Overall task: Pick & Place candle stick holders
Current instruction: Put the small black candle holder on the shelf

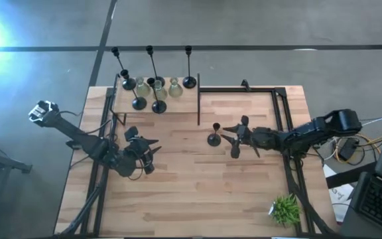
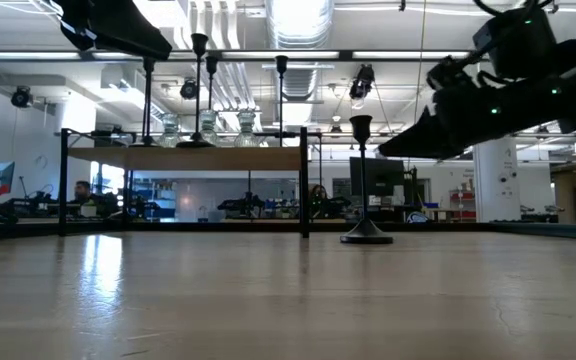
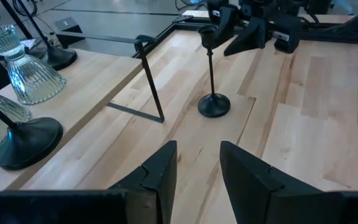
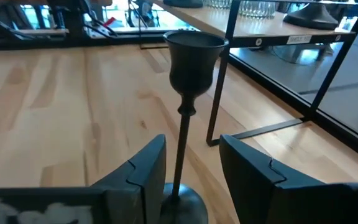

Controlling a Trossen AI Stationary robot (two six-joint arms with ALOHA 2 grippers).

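Wooden table (image 1: 197, 192) under both arms, with a raised shelf (image 1: 178, 103) at its far left corner. On that shelf: black candle stick holders (image 1: 152, 85) with thin stems and, among them, pale-green glass holders (image 1: 175, 87); exact count hard to tell from above. Small potted plant (image 1: 285, 210) near the front right corner.

Right gripper (image 1: 231, 139) mid-table, fingers spread apart, approaching one short black holder (image 1: 214, 138) standing upright on the tabletop. Right wrist view: stem (image 4: 180, 152) rising beyond the two fingers, with clear gaps on both sides, cup (image 4: 194, 55) above them; no contact visible.

Left gripper (image 1: 152, 147) over the left half of the table, fingers (image 3: 157, 174) parted halfway, holding nothing, well apart from the lone holder.

Only in the low view: a person (image 2: 83, 190) in the room behind. Only in the left wrist view: ribbed glass (image 3: 27, 65) of a shelf holder, close up.
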